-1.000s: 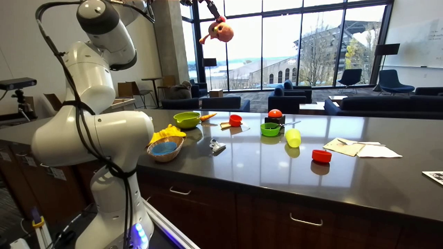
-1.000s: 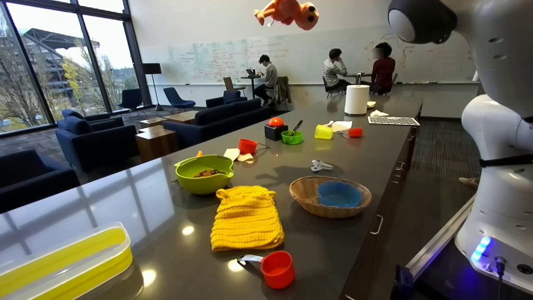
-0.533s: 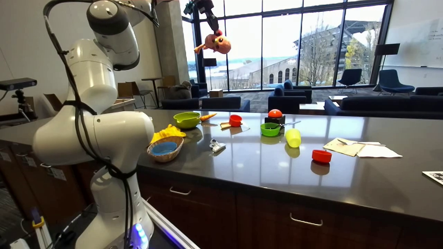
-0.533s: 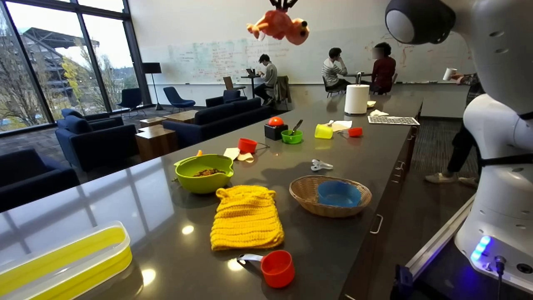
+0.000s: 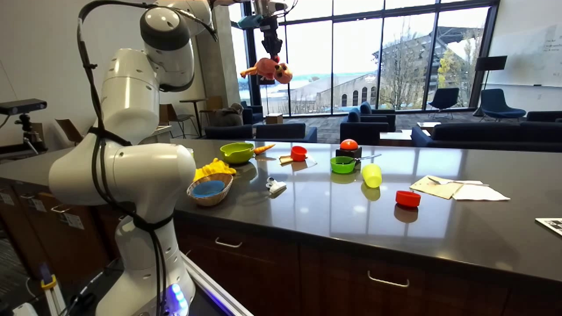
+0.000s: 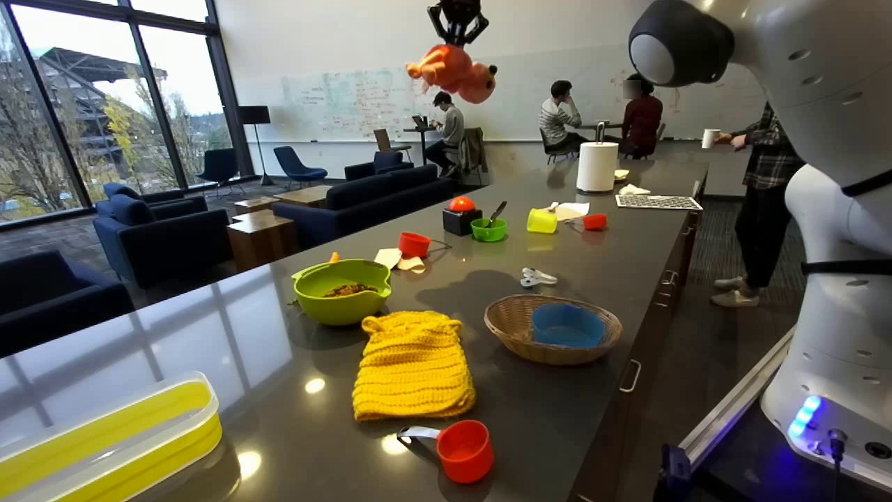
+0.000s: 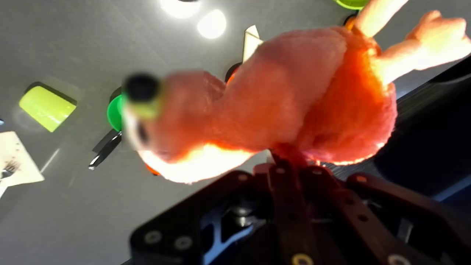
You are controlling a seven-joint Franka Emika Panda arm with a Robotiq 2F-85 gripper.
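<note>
Wrist view: the gripper (image 7: 292, 163) is clamped on a pinch of the stuffed toy (image 7: 272, 99), its fingers close together. One toy, one yellow cup (image 7: 48, 106) and one small green bowl (image 7: 114, 114) show, the bowl partly hidden behind the toy.

In an exterior view the toy hangs from the gripper, above the bench (image 5: 307, 219), higher than the basket (image 5: 211, 200) and well apart from it. Picking up looks done; letting go is not yet done. One blue bowl (image 5: 208, 188) sits inside the basket, and one clip (image 5: 275, 186) lies near the basket.

In an exterior view one yellow knitted cloth (image 6: 414, 366) lies beside the basket, and one big green bowl (image 6: 341, 300) stands farther from the basket than that cloth. Red cups (image 6: 465, 452) number three: one near the basket, on the camera's side of it, and two well apart from the basket, away from the camera. One yellow tub (image 6: 185, 443) is also well apart from the basket.
</note>
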